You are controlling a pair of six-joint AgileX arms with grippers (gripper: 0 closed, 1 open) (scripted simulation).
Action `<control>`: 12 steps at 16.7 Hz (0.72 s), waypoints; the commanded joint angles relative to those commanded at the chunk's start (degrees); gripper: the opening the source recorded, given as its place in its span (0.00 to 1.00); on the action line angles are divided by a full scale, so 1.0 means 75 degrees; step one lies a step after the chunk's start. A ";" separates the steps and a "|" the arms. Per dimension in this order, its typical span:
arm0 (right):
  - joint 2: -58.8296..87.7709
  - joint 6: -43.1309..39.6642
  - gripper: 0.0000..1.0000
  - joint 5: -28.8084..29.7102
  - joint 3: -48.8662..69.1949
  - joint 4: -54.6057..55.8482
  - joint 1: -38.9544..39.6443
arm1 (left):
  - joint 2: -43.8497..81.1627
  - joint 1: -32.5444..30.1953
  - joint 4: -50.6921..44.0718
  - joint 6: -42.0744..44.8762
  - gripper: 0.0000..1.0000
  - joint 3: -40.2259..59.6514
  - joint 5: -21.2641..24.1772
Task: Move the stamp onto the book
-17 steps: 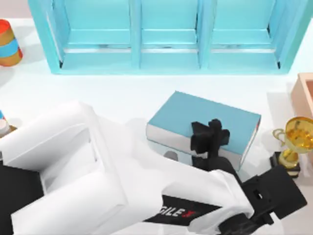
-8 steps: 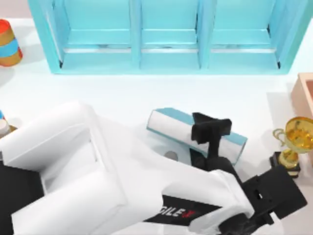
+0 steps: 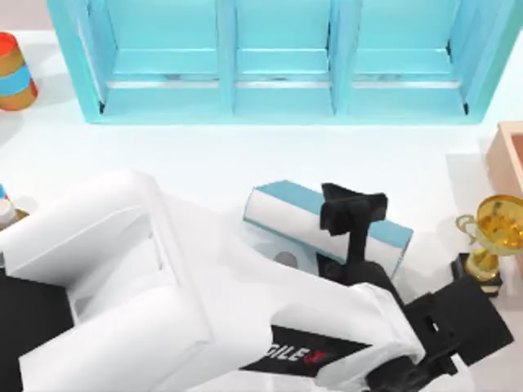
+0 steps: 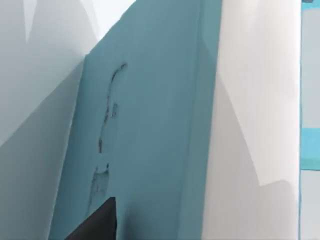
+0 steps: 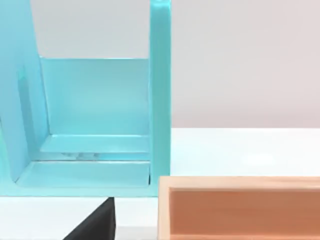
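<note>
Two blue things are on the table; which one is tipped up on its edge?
The teal-blue book with white page edges, under the left gripper. The lighter cyan shelf unit stands squarely at the table's back.

The book [image 3: 298, 219] lies tilted mid-desk [image 3: 163, 155], in front of the shelf unit [image 3: 278, 61]. The left gripper [image 3: 351, 211] sits over the book. A trophy [image 3: 490, 237] stands to the right, a box [image 3: 511, 155] behind it.

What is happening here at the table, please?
The left arm reaches across the middle of the table, and the left gripper is at the book. The book stands tilted, its white page edges facing up, not lying flat. A gold trophy stands at the right, a cyan shelf unit behind.
</note>
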 joint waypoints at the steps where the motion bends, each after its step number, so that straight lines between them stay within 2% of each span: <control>1: 0.0000 0.0000 1.00 0.0000 0.0000 0.0000 0.0000 | 0.0032 -0.0024 -0.0086 -0.0085 1.00 0.0008 0.0001; 6: 0.0000 0.0000 1.00 0.0000 0.0000 0.0000 0.0000 | 0.0542 -0.0539 -0.1726 -0.1583 1.00 0.0212 0.0009; 12: 0.0000 0.0000 1.00 0.0000 0.0000 0.0000 0.0000 | 0.1111 -0.1674 -0.5737 -0.5126 1.00 0.0921 0.0099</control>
